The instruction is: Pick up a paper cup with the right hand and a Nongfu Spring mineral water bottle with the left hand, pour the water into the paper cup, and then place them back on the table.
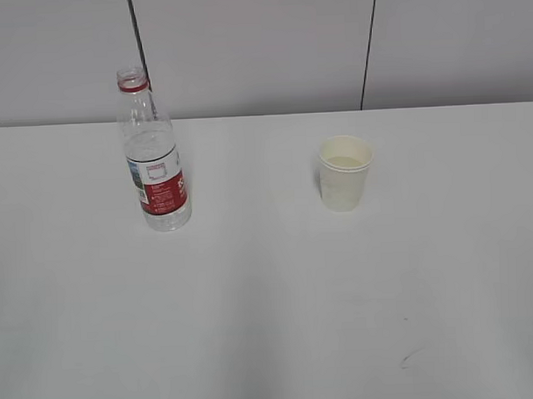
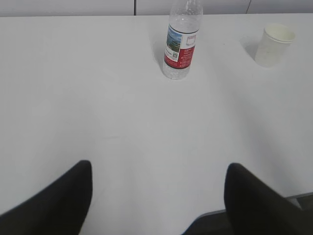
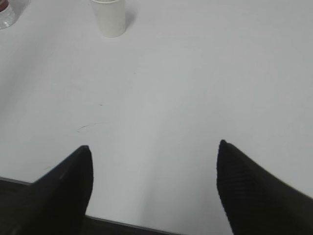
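Note:
The Nongfu Spring mineral water bottle point(image 1: 154, 160) stands upright and uncapped on the white table point(image 1: 270, 304), left of centre, partly filled with clear water. The paper cup point(image 1: 344, 172) stands upright to its right. Neither arm shows in the exterior view. In the left wrist view the bottle point(image 2: 182, 46) and the cup point(image 2: 274, 44) are far ahead, and my left gripper point(image 2: 159, 169) is open and empty above the table's near edge. In the right wrist view the cup point(image 3: 110, 18) is far ahead to the left, and my right gripper point(image 3: 154, 152) is open and empty.
A grey panelled wall point(image 1: 261, 51) with dark vertical seams runs behind the table. A small dark scuff point(image 1: 410, 359) marks the tabletop at the front right. The table's near edge point(image 3: 127, 224) shows below the right gripper.

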### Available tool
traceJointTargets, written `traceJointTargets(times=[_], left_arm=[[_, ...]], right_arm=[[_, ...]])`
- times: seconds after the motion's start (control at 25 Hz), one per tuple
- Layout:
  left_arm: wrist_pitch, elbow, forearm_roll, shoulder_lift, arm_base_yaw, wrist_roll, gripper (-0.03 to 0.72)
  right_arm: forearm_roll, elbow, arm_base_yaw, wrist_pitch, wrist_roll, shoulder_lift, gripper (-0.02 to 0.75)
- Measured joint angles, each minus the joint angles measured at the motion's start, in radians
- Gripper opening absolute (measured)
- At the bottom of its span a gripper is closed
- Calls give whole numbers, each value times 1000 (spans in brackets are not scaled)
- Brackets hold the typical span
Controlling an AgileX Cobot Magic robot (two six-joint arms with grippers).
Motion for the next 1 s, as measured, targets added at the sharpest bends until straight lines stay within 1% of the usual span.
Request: traceJointTargets(times=[0.12, 0.28, 0.72, 0.8, 0.92, 1.0], left_arm=[[-46, 41, -1, 0, 0, 46, 501], [-118, 90, -1, 0, 0, 60, 500], [-137, 96, -2, 0, 0, 66, 500], [-137, 96, -2, 0, 12, 66, 500], [-137, 96, -2, 0, 61, 66, 497], [-137, 96, -2, 0, 81, 66, 487]], right_arm=[[-30, 5, 0, -23, -2, 0, 582], [-40, 10, 0, -33, -2, 0, 582], [-15, 17, 0, -33, -2, 0, 582], [-18, 17, 0, -33, -2, 0, 582], [-34, 17, 0, -33, -2, 0, 582], [-37, 17, -13, -33, -2, 0, 582]])
